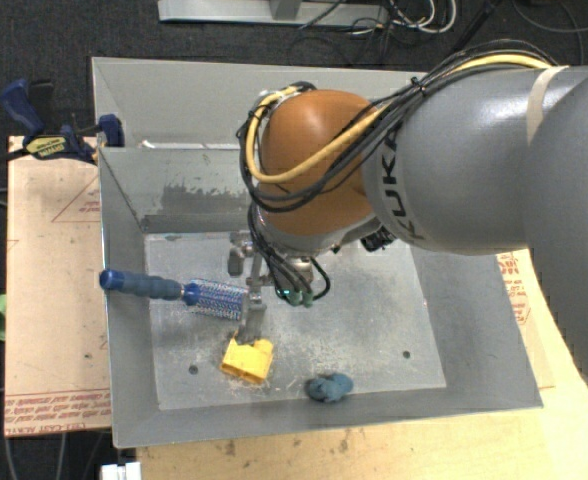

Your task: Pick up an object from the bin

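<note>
Arm (494, 148) reaching from right, wrist down over yellow block (247, 360); jaws state unclear

The grey bin (394, 338) has a scuffed floor. On it lie a blue-handled brush (179, 291) at the left, a yellow block (247, 360) near the front, and a blue lump (329, 387) to the block's right, apart from it.

The block (247, 360) sits in the bin (394, 318). Just behind it lies the brush (174, 291), stretching left. Near the block's right, slightly forward, lies the lump (329, 388). The gripper (254, 326) hangs over the block's back edge.
</note>
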